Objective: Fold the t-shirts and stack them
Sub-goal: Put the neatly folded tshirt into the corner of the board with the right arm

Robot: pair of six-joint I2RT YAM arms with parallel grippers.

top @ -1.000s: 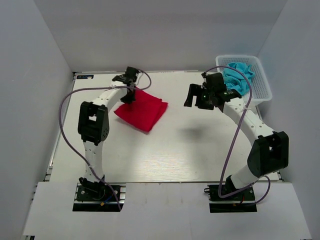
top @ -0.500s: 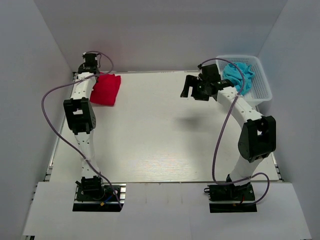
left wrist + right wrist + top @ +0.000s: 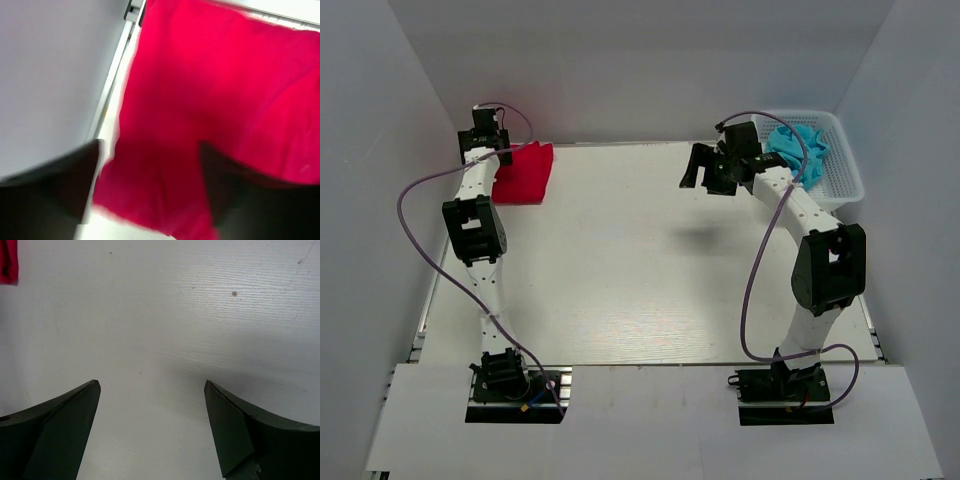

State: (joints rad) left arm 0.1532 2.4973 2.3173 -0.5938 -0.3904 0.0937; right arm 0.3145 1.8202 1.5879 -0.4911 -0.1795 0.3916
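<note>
The red t-shirt (image 3: 525, 172) lies folded into a compact rectangle at the far left corner of the worktop (image 3: 640, 280), next to the left wall. In the left wrist view, which is blurred, the red cloth fills most of the frame, and its edge runs beside the worktop's metal side rail (image 3: 112, 85).

The light turquoise t-shirt (image 3: 790, 140) sits crumpled inside the white mesh basket (image 3: 848, 170) at the far right corner, well apart from the red one.

The left claw (image 3: 150, 145) is spread. Its two dark fingers (image 3: 65, 185) stand apart over the near part of the red t-shirt and pinch nothing. Whether they touch the cloth cannot be told.

The right claw (image 3: 151, 385) is also spread and holds nothing. It hangs over bare worktop, just left of the basket in the overhead view. A sliver of red cloth shows at the upper left corner of the right wrist view.
</note>
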